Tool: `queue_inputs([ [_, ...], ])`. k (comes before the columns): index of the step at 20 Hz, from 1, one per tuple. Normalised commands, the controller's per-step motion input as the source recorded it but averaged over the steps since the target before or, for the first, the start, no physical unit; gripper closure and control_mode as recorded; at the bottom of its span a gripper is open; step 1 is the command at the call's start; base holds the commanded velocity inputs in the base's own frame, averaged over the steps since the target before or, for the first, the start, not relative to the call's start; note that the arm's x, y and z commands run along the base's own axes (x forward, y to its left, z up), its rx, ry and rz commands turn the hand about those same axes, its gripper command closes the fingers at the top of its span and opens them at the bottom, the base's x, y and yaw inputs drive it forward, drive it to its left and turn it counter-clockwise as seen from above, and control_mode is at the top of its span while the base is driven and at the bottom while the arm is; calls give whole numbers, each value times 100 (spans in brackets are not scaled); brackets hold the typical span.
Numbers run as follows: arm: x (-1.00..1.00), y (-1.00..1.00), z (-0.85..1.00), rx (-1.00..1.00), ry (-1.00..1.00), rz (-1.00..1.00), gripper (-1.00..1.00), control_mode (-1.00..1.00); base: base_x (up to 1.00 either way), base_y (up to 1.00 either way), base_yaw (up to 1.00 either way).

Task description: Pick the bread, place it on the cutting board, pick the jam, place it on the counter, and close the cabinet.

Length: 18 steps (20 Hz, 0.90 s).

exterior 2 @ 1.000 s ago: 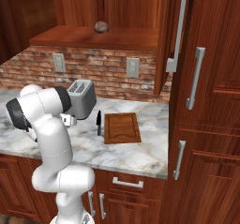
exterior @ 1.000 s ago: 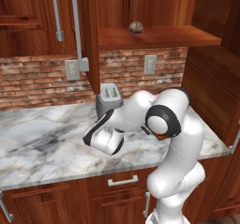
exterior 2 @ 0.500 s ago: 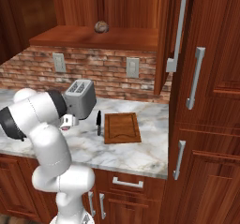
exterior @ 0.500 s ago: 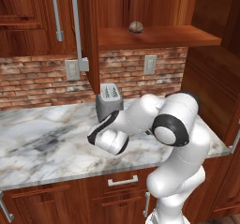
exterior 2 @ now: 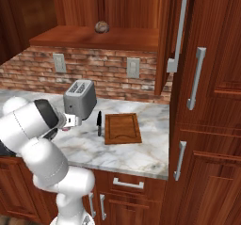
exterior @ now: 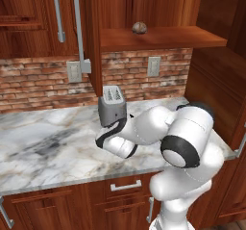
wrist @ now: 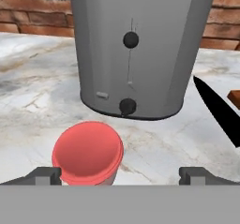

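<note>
Since 0.5 s ago, arm has moved lower over the counter (exterior: 43, 142) in front of the grey toaster (exterior: 112, 105); nothing else has shifted. White marble worktop w/ red brick backsplash and dark wood cabinet (exterior 2: 183, 36), door open. Bread (exterior: 139, 28) sits on the open shelf. Cutting board (exterior 2: 122, 128) lies bare right of the toaster, black knife (exterior 2: 99, 123) between them. Gripper (wrist: 119, 175) fingers spread wide, holding nothing; red jam (wrist: 88, 153) sits on counter near left finger, in front of toaster
</note>
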Motion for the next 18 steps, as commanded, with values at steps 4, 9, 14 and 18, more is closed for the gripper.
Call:
queue_inputs([
  [4, -13, -9, 23, 1, 0, 0, -100, -100, 0, 0, 0],
  [9, -11, -10, 26, 2, 0, 0, -100, -100, 0, 0, 0],
  [14, -13, -11, 23, 1, 0, 0, -100, -100, 0, 0, 0],
  [18, -11, -13, 25, 2, 0, 0, -100, -100, 0, 0, 0],
])
